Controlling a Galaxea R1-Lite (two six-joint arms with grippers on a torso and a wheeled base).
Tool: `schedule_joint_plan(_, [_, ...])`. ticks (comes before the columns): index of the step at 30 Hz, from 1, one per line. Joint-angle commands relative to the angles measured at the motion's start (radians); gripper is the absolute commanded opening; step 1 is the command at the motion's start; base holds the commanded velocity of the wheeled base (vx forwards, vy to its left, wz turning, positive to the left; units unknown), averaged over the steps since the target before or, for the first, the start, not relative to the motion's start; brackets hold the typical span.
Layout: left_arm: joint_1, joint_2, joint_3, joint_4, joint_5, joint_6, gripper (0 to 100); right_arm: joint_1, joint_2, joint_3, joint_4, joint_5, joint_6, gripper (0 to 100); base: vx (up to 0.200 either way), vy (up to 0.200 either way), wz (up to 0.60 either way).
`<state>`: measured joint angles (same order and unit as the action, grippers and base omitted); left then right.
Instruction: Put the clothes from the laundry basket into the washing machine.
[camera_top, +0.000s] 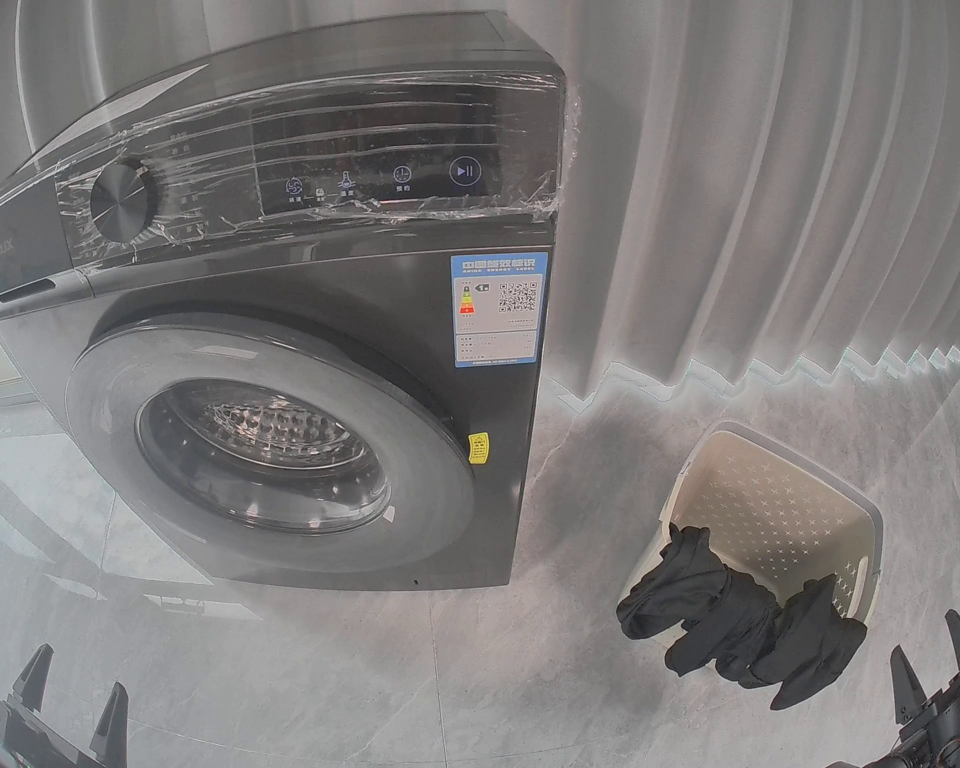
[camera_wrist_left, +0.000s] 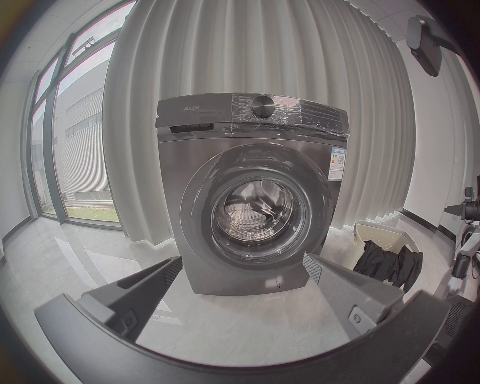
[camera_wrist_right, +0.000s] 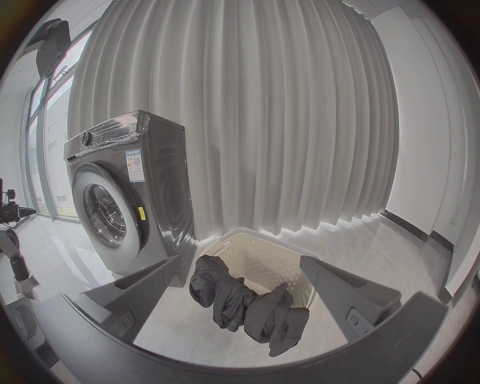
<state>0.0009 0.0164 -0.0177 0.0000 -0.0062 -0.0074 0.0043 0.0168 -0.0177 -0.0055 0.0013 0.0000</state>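
Your left hand (camera_top: 72, 700) sits low at the near left of the head view, above the pale grey marble-look floor (camera_top: 400, 670). Its fingers are spread apart w/ nothing btwn them. Its wrist cam faces the dark grey front-loading washing machine (camera_top: 400, 300) square on.

Your right hand (camera_top: 930, 660) is low at the near right, also released & holding nothing. It's near the black clothes (camera_top: 740, 620), on their near-right side, not touching them.

Task item: the clothes are a bunched dark bundle draped over the near rim of the cream perforated plastic laundry basket (camera_top: 790, 510). Part lies inside & most hangs down outside, toward you. Can't tell if the hanging ends reach the floor.

The basket stands on the floor to the right of the machine, apart from it. Its far side is close to the white pleated curtain (camera_top: 750, 180) that runs behind both.

Machine:
- The round door w/ glass window (camera_top: 265, 455) stands slightly ajar, and the steel drum shows thru the glass.
- The ctrl panel up top is wrapped in clear plastic film (camera_top: 400, 130), w/ a round dial knob (camera_top: 122, 200) at its left end.
- A blue label sticker (camera_top: 497, 308) sits upper right on the front.
- A small yellow sticker (camera_top: 479, 447) sits just beside the door's right edge.

In the left wrist view a tall window (camera_wrist_left: 80, 140) stands left of the curtain.
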Motion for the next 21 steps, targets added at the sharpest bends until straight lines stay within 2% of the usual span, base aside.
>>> schedule_joint_plan(1, [0.001,-0.016,0.016,0.000,0.000,0.000,100,0.000,-0.001,0.018,-0.001,0.000,0.000,100,-0.200,0.200,0.00])
schedule_joint_plan(10, [0.001,-0.016,0.016,0.002,0.000,0.006,100,0.000,-0.001,0.018,-0.001,0.000,0.000,100,-0.200,0.200,0.00])
schedule_joint_plan(16, [0.001,-0.016,0.016,0.000,0.000,-0.002,100,0.000,-0.001,0.018,-0.001,0.000,0.000,100,0.000,0.000,0.00])
schedule_joint_plan(21, [0.001,-0.016,0.016,0.000,-0.001,-0.002,100,0.000,-0.001,0.018,-0.001,0.000,0.000,100,0.000,0.200,0.00])
